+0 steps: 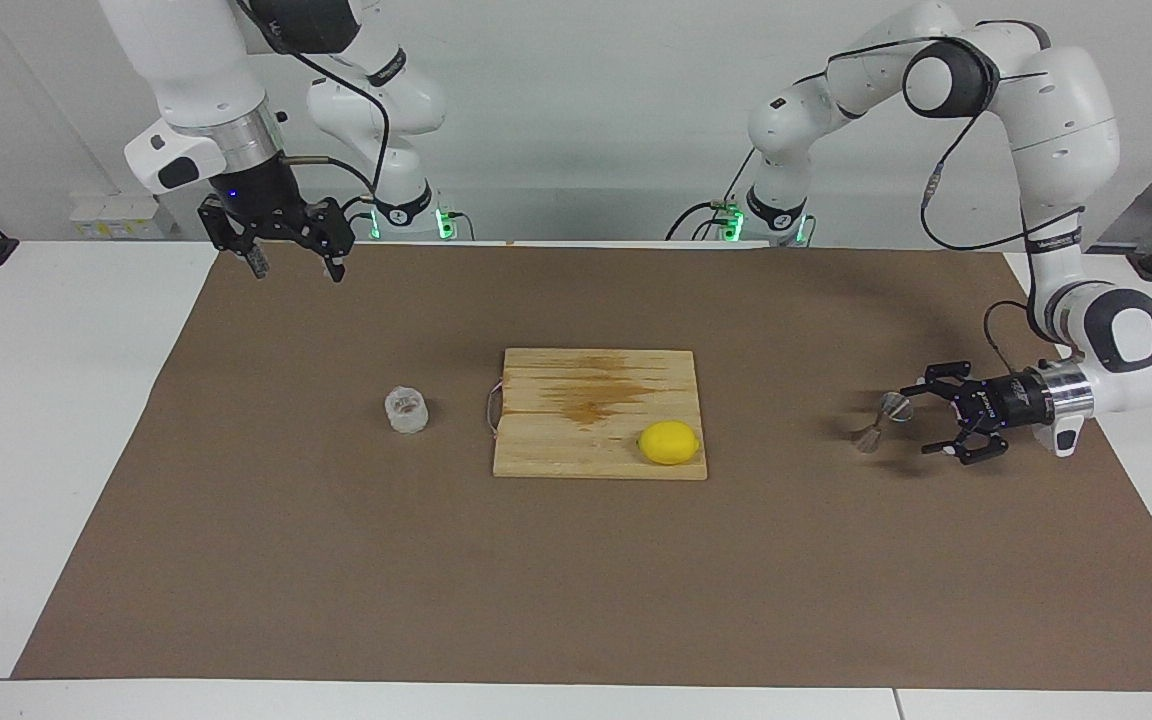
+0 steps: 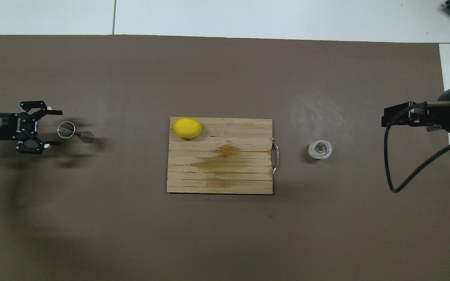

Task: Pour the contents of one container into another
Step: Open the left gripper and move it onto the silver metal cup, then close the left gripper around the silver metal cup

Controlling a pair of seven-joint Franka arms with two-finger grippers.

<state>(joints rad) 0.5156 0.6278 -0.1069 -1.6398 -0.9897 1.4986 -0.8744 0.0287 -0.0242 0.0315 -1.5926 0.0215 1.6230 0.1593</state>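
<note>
Left gripper [image 1: 921, 419] of mine is down low at the left arm's end of the table, turned sideways with fingers spread wide and holding nothing. Its fingertips sit just beside the metal jigger [image 1: 880, 420], which stands on the brown mat [image 1: 576, 580]; can't tell if one tip is touching its top cone. Right gripper [image 1: 293, 262] is waiting up in the air over the right arm's end of the mat, also wide open and empty. On the mat itself, the wooden cutting board [image 1: 576, 400] sits in the middle. Between the board and the right arm's end stands the knobbly glass cup [image 1: 406, 410], upright. Farthest out, a lemon [image 1: 668, 442] rests on the board's corner toward the jigger.
</note>
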